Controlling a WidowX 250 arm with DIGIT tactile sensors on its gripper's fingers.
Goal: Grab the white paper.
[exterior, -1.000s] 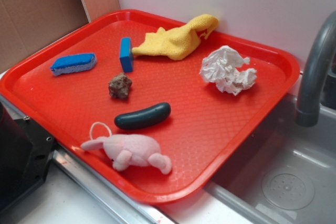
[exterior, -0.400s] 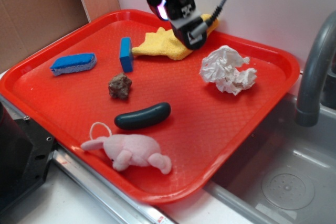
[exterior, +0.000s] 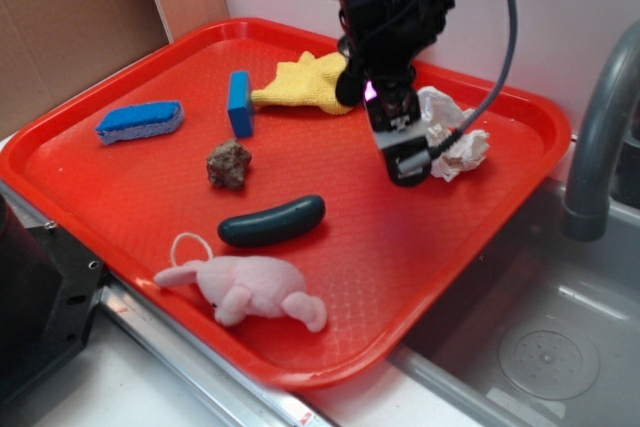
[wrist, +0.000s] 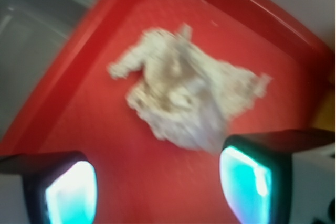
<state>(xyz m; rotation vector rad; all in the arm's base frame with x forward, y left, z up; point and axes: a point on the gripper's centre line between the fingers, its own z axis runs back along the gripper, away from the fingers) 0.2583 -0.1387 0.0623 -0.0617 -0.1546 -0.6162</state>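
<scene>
My pincer (exterior: 407, 155) hangs spread wide over the red tray (exterior: 420, 247), grasping nothing. The crumpled white paper (wrist: 184, 95) lies on the tray's right rear part, just behind my fingertips (wrist: 247, 179), near the yellow cloth (exterior: 305, 82) and the sink-side rim.

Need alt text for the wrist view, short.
Blurred close-up of the crumpled white paper lying on the red tray, seen from above. The open pincer frames the bottom edge, its two fingers glowing cyan, the right fingertip near the paper's lower edge.
</scene>
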